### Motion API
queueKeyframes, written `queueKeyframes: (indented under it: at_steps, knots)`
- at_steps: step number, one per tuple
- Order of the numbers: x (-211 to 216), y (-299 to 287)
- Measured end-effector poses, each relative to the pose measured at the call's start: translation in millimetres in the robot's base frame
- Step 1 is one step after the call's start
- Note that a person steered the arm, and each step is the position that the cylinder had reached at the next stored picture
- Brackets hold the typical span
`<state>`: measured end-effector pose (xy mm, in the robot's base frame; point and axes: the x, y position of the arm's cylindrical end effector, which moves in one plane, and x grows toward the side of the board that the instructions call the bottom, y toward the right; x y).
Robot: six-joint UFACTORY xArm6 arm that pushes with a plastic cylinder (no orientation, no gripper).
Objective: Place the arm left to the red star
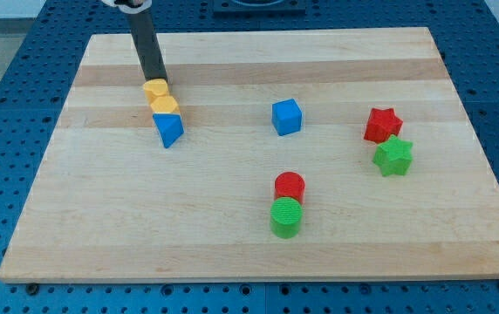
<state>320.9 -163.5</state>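
Note:
The red star (pixel 381 125) lies at the view's right, with a green star (pixel 393 156) touching it just below. My tip (pixel 155 79) is far off at the view's upper left, right above a yellow block (pixel 154 88). A second yellow block (pixel 164 105) and a blue triangular block (pixel 169 129) sit in a line just below that one. The rod leans up toward the view's top left.
A blue cube (pixel 287 117) sits mid-board between my tip and the red star. A red cylinder (pixel 290 186) and a green cylinder (pixel 286 217) touch each other lower middle. The wooden board (pixel 101 227) lies on a blue perforated table.

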Motion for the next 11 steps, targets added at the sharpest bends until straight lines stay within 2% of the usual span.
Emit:
queueKeyframes:
  at_steps: [2, 3, 5, 6, 7, 9, 11]
  knots:
    - [2, 7]
    - [-5, 62]
    - [11, 187]
    - [11, 211]
    - [46, 227]
    - [80, 268]
    - [89, 275]
